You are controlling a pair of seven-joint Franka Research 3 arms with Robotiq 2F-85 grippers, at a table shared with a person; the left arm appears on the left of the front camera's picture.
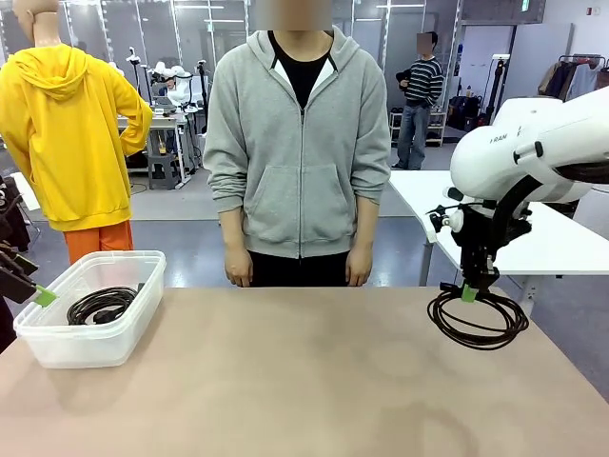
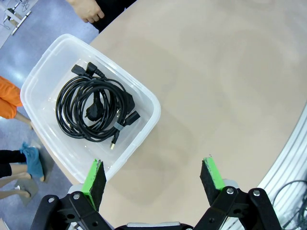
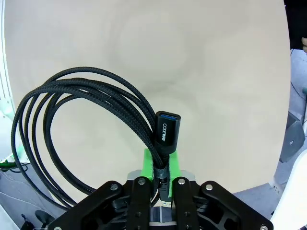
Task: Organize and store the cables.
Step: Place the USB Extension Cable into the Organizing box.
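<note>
The right arm [image 1: 533,143] is big, round and white, with a thick black hose just behind its black gripper [image 1: 470,291]. Both grippers have green pads [image 2: 92,175] and small silver screws. The person [image 1: 297,143] wears a grey zip hoodie over a black shirt.

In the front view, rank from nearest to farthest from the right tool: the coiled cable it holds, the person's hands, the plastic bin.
1. Coiled cable, gripped in the right tool, table's right edge.
2. Person's hands, far side, centre.
3. Plastic bin, table's left end.
</note>
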